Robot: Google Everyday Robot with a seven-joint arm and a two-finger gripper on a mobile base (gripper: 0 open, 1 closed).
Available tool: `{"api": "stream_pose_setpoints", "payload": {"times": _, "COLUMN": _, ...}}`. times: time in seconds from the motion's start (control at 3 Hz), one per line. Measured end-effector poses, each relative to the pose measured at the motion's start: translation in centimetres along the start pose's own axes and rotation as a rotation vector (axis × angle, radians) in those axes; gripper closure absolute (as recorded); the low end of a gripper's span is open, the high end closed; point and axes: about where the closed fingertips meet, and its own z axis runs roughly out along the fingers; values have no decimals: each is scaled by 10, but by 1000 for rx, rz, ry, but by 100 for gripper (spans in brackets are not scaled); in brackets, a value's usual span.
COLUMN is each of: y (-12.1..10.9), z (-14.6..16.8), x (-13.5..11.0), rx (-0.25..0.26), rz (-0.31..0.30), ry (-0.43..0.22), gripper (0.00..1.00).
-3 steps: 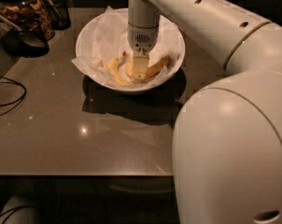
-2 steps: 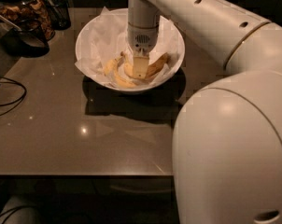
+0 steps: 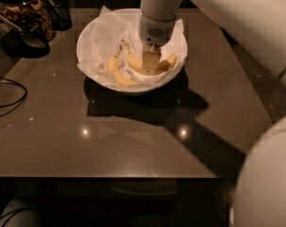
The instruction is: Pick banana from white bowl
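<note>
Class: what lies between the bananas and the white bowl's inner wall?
The camera view shows crumpled white paper there; the end effector is down at the larger banana.

Dim, warm light falls from above, brightest on the white bowl (image 3: 98, 32), where the hand (image 3: 151, 65) hangs lit inside. The bowl's dark shadow lies on the glossy surface (image 3: 62, 126) just before it, with small glare spots past that shadow. The jar (image 3: 24, 8) near the bowl sits in gloom.

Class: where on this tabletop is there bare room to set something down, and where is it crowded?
Bare: the table in front, between the white bowl and the near edge; the strip right of the bowl. Crowded: the left edge with jars and cable; the bowl, where the hand is at the banana.
</note>
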Motion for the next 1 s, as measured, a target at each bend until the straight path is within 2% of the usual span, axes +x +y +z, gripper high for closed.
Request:
{"api": "stream_pose_setpoints", "payload": {"times": 0.33, "y": 20, "z": -44, "x": 5, "rx": 65, "rz": -2, "ry": -23, "gripper": 100}}
{"api": "stream_pose_setpoints", "payload": {"times": 0.67, "y": 32, "z": -76, "x": 5, "rx": 113, "rz": -15, "ry": -13, "gripper": 100}}
{"api": "stream_pose_setpoints", "payload": {"times": 1.0, "y": 31, "z": -76, "x": 3, "rx": 122, "rz": -16, "ry": -20, "gripper": 100}}
